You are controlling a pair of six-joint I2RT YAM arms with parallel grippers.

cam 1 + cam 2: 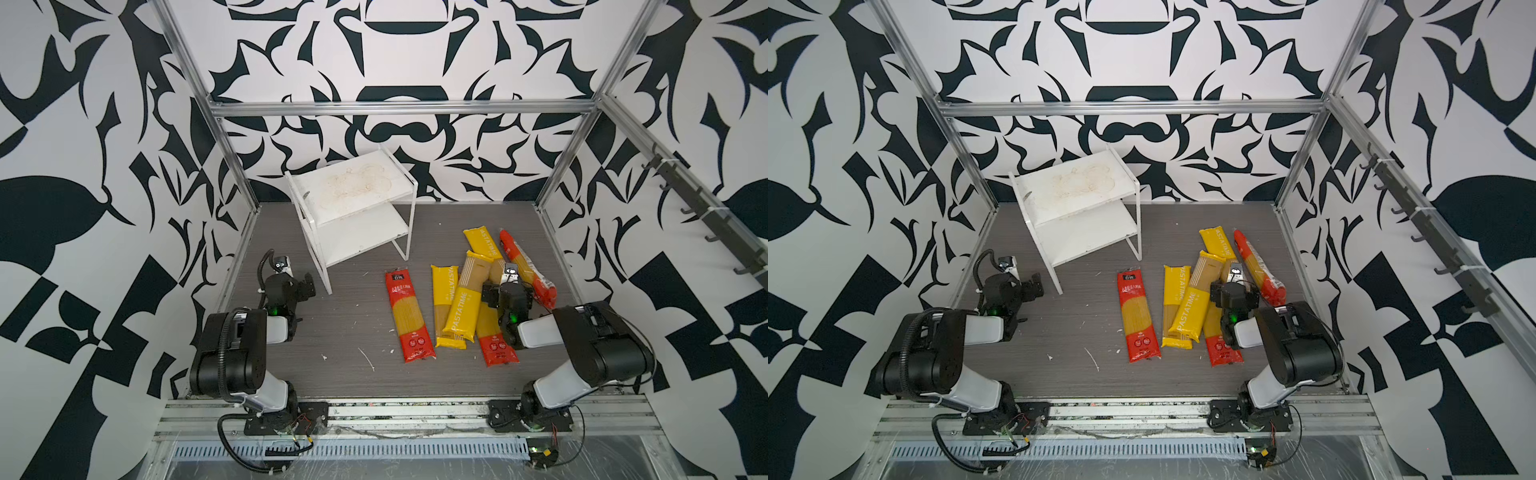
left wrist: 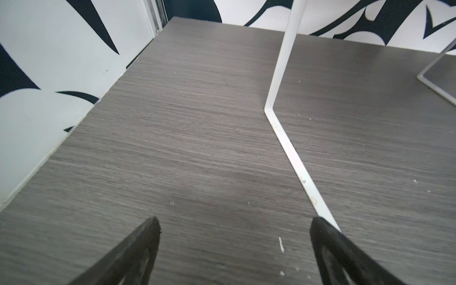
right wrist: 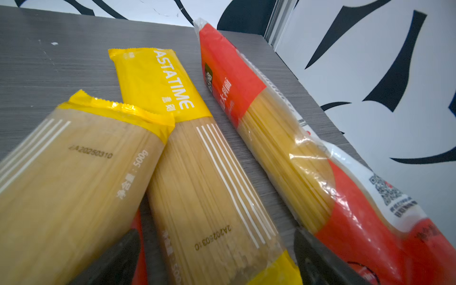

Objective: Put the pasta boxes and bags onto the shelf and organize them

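A lab robot cell — aluminium frame (image 1: 399, 109), patterned walls (image 1: 415, 54).

The shelf (image 1: 349, 183) is white, its top board blotched with brownish stains. The tabletop (image 1: 353, 324) is dark grey wood grain flecked with white specks, and the walls (image 1: 83, 124) are white with large black abstract shapes. The red packs (image 1: 409, 316) are glossy red at both ends with white lettering and a clear middle showing pale yellow spaghetti, while the yellow packs (image 1: 463, 297) are bright yellow with white PASTATIME lettering, thin white stripes and a tan see-through part.
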